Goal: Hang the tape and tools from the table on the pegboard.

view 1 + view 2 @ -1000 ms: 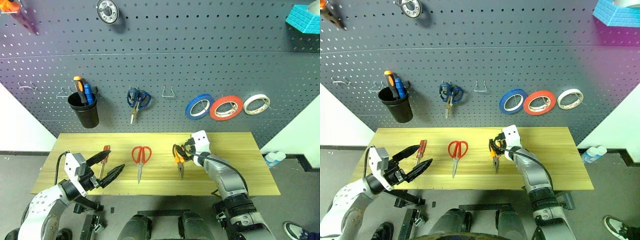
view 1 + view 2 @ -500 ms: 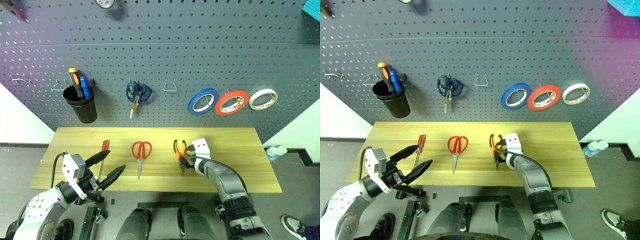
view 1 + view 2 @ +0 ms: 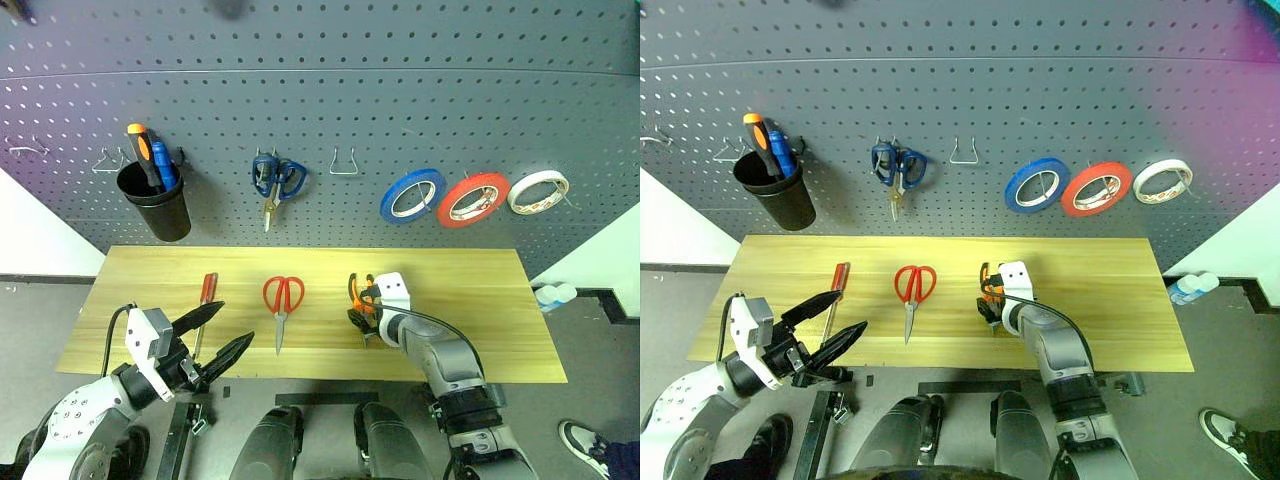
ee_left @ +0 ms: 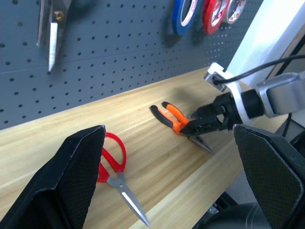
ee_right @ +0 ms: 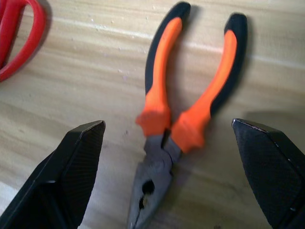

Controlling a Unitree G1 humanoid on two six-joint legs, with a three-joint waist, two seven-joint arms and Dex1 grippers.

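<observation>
Claw [image 5: 169, 157] astride rubber-handled (orange-black) pliers [image 5: 183, 107]

No readable text, labels or numbers anywhere.

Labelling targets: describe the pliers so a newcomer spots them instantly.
On the long light yellowish wood table below the dark grey pegboard, take the rightmost of three tools lying in a row. The pliers have orange-and-black handles and grey metal jaws, unlike the red-handled scissors beside them.
</observation>
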